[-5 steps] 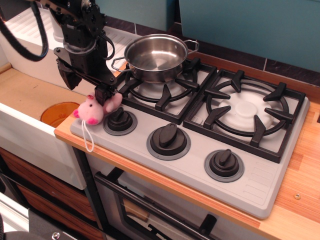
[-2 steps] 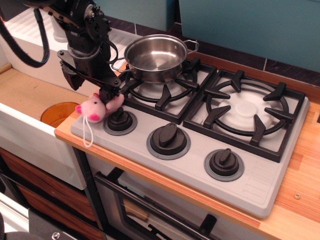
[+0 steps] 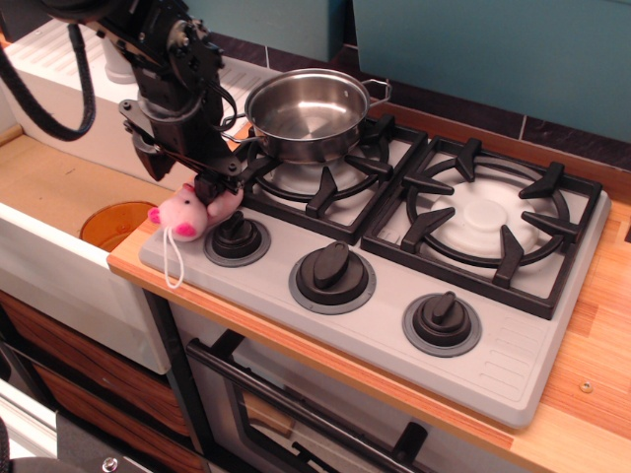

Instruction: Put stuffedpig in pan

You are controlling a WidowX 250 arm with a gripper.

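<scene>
The stuffedpig (image 3: pixel 180 216) is pale pink with a darker snout. It sits at the front left corner of the grey stove, just left of the leftmost knob, and its white string loop (image 3: pixel 173 264) hangs over the stove edge. My black gripper (image 3: pixel 209 189) comes down from the upper left and is still open at the pig's back. The shiny steel pan (image 3: pixel 308 110) stands empty on the left burner grate, up and to the right of the gripper and close to it. Its wire loop handle (image 3: pixel 229 126) points toward the arm.
Three black knobs (image 3: pixel 332 277) line the stove front. The right burner grate (image 3: pixel 486 219) is bare. An orange dish (image 3: pixel 110 223) lies in the sink to the left. A white drain rack (image 3: pixel 59 54) is behind the arm, and a teal wall runs along the back.
The arm has shifted slightly right and down. The pig has moved a little with it but is not yet gripped between the fingers.
</scene>
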